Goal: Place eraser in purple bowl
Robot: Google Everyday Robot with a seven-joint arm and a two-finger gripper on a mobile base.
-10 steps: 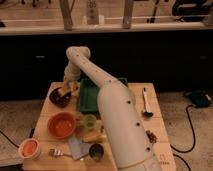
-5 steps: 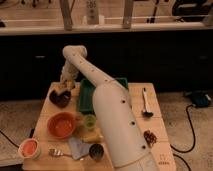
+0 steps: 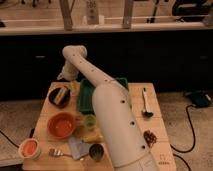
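Note:
The purple bowl [image 3: 52,97] sits at the back left of the wooden table. A pale tan block, the eraser [image 3: 61,94], lies inside it. My gripper [image 3: 64,76] hangs just above and behind the bowl, at the end of the white arm [image 3: 107,107] that reaches across from the front right. The gripper looks apart from the eraser. The wrist hides part of the gripper.
A green tray [image 3: 86,97] lies right of the purple bowl. An orange bowl [image 3: 62,125], a green cup [image 3: 89,121], a yellow lump [image 3: 93,135], a dark cup [image 3: 96,151], a fork [image 3: 54,152] and a small pale cup [image 3: 29,148] are in front. A spoon [image 3: 145,102] lies at right.
The gripper has stayed in about the same place over the purple bowl. The eraser has gone down into the bowl. The other objects on the table have not moved.

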